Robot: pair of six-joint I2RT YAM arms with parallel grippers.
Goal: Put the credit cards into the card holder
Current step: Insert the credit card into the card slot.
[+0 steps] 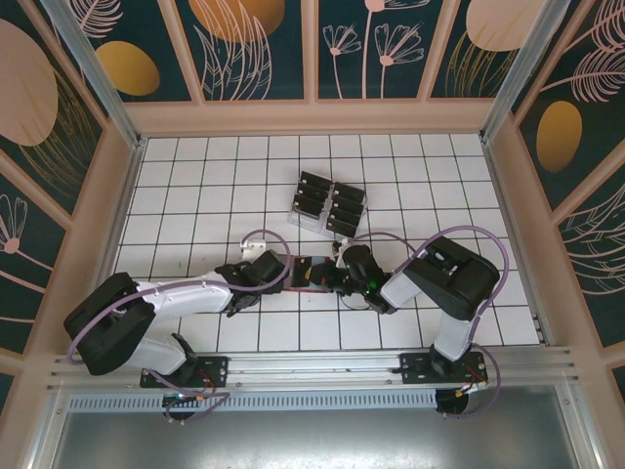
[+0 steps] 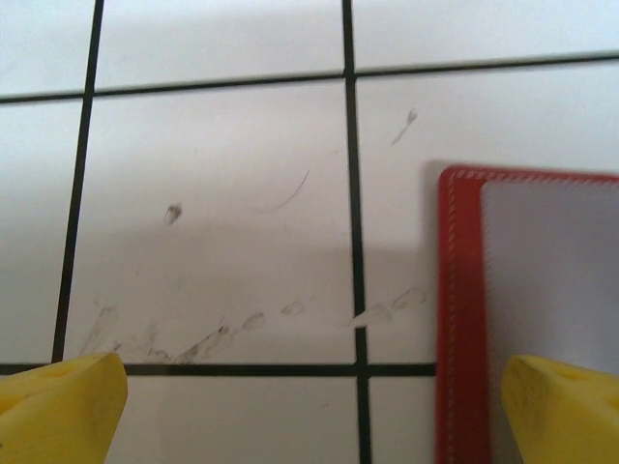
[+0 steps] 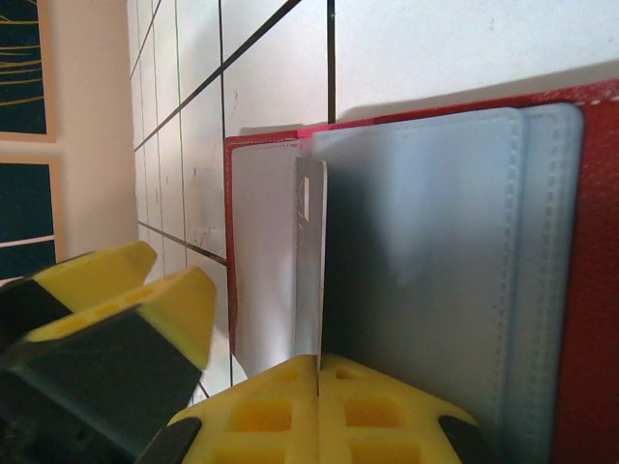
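Left gripper [image 1: 278, 273]: low over the white tiled table [image 1: 195, 186], its yellow fingers [image 2: 60, 406] spread apart, holding nothing; in the left wrist view one fingertip is over the card holder's left part and the other over bare tile.
Card holder [image 1: 311, 274]: lies open and flat between the two grippers, with a red border and greyish-lilac pockets facing up.
Rack [image 1: 327, 203]: clear plastic, well behind the holder, filled with black credit cards [image 1: 314, 182].
Credit card [image 3: 309, 256]: seen edge-on as a thin strip, held roughly flat over the holder's pockets.
Right gripper [image 3: 319, 377]: at the holder's right side, fingers pressed together on that credit card.
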